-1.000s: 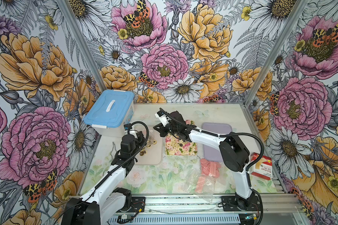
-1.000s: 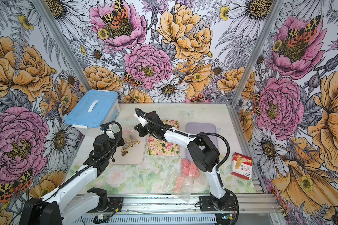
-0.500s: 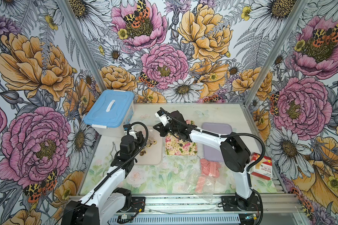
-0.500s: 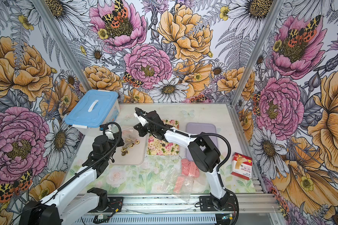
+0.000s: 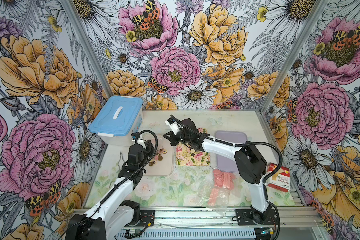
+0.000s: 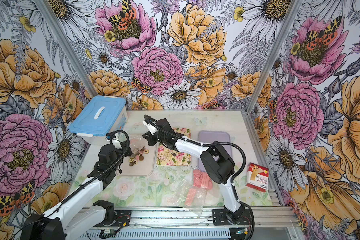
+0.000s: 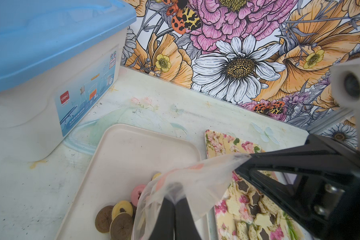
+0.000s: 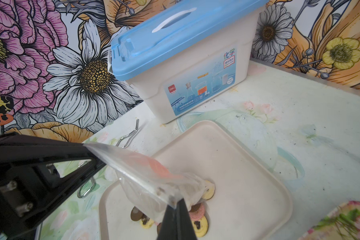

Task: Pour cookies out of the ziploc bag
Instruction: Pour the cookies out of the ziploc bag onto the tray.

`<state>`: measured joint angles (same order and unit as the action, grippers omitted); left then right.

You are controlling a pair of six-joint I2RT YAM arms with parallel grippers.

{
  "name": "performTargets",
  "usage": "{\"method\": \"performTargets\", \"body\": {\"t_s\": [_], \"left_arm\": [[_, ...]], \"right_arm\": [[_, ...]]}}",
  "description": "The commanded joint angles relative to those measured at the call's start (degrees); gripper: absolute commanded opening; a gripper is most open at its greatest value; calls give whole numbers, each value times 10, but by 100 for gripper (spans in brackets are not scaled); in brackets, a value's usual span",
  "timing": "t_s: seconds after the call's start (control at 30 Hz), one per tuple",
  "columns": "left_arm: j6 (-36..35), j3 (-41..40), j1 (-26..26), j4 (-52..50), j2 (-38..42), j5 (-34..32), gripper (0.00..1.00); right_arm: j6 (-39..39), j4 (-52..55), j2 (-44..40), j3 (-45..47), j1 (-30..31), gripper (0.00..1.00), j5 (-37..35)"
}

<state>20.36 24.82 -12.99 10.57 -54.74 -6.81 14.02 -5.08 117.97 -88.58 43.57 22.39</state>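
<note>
cookies [image 7: 114, 218] lie on beige tray [image 7: 121, 158]; left tool [image 7: 175, 204] and right tool [image 8: 177, 207] each pinch ziploc bag [image 7: 195, 187].

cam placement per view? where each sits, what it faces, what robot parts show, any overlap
Top views: high at the front, looking down; both arms, beige tray.
Left wrist: on left arm, facing left gripper pinching the ziploc bag; right gripper opposite.
Right wrist: mirrored; cookies below.
Shared: bag, tray, blue-lidded box.
</note>
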Motion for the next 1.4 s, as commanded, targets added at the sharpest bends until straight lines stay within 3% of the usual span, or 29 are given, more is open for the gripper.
{"method": "performTargets", "body": {"t_s": [0.0, 0.67, 0.7, 0.8, 0.87, 1.03, 1.07, 1.1, 1.2, 1.37], "left_arm": [[-9, -5, 4, 16, 12, -39, 0], [-13, -3, -11, 16, 31, -25, 0], [-14, -3, -17, 15, 36, -29, 0], [-15, -3, -25, 14, 45, -31, 0], [-15, -1, -32, 13, 47, -33, 0], [-13, 8, -51, -4, 54, -47, 0], [-12, 8, -57, -6, 57, -47, 0], [-13, 9, -64, -8, 60, -48, 0], [-14, 14, -88, -20, 69, -70, 0], [-13, 30, -122, -53, 69, -77, 0]], "right_arm": [[0, 2, -26, 7, -13, 0, -32], [0, -5, -39, 17, -15, 0, -42], [1, -5, -42, 19, -16, 3, -45], [4, 0, -62, 26, -18, 35, -64], [9, 7, -84, 36, -22, 51, -79], [57, 84, -170, 70, -32, 71, -179], [76, 100, -195, 86, -38, 83, -194], [93, 112, -218, 103, -44, 88, -202], [136, 135, -313, 186, -64, 92, -214], [130, 226, -474, 309, -77, 90, -240]]}}
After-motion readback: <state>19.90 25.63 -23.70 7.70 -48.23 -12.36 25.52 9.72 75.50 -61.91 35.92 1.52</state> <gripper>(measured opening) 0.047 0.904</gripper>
